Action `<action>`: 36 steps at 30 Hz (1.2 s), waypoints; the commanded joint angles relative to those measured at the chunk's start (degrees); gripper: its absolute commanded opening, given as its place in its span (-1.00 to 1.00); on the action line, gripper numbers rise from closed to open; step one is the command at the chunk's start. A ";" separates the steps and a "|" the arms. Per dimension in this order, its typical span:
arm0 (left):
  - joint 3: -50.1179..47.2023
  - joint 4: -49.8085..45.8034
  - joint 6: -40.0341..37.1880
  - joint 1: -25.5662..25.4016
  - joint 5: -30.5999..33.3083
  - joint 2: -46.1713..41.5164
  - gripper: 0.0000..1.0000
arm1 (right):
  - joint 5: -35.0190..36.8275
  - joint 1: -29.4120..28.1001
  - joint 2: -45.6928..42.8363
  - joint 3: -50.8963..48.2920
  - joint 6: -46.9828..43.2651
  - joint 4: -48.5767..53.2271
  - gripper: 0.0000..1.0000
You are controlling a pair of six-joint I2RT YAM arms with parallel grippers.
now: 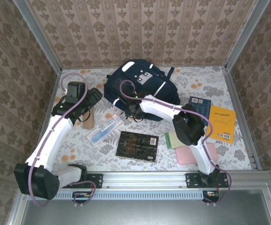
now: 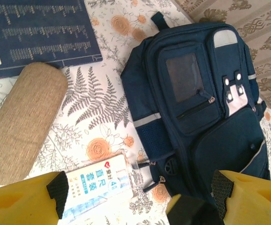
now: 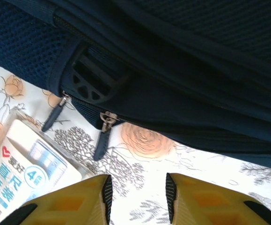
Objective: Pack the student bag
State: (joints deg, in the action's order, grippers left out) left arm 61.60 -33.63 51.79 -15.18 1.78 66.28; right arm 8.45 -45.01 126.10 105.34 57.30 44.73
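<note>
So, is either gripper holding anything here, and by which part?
Nothing held: left gripper is open and empty; right gripper is also empty, jaws apart beside the zipper pulls of the student bag.

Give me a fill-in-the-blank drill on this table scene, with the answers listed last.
1. The student bag is mostly navy ____.
2. The right gripper sits beside the bag's ____ pulls.
3. The book lying in front of the bag has a ____ cover.
4. The left gripper has its jaws standing ____.
Answers: blue; zipper; black; open.
</note>
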 commanded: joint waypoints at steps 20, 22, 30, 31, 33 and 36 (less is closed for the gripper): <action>-2.95 -0.75 2.09 -0.64 2.35 -1.86 0.68 | 7.14 -3.33 13.15 16.74 9.29 9.17 -0.14; -3.02 -0.66 2.00 -0.64 2.44 -1.86 0.68 | 7.38 -3.42 13.59 16.84 9.95 9.61 -0.12; -3.44 -0.38 2.07 -0.68 2.95 -1.90 0.68 | 9.66 -3.76 15.91 17.59 13.16 12.62 -0.19; -3.51 -0.39 2.09 -0.68 3.13 -1.94 0.68 | 9.78 -3.85 16.44 17.90 13.20 12.74 -0.19; -3.93 -0.13 2.09 -0.66 3.32 -2.03 0.68 | 10.07 -3.83 17.59 18.28 13.15 12.99 -0.19; -4.34 0.17 1.96 -0.69 3.57 -2.19 0.68 | 10.76 -3.82 18.80 18.68 12.53 13.16 -0.22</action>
State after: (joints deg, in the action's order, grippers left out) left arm 58.02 -33.85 53.41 -15.40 3.95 65.65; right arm 16.97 -48.71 141.56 123.20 69.25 55.09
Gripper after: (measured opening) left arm 0.841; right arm 0.398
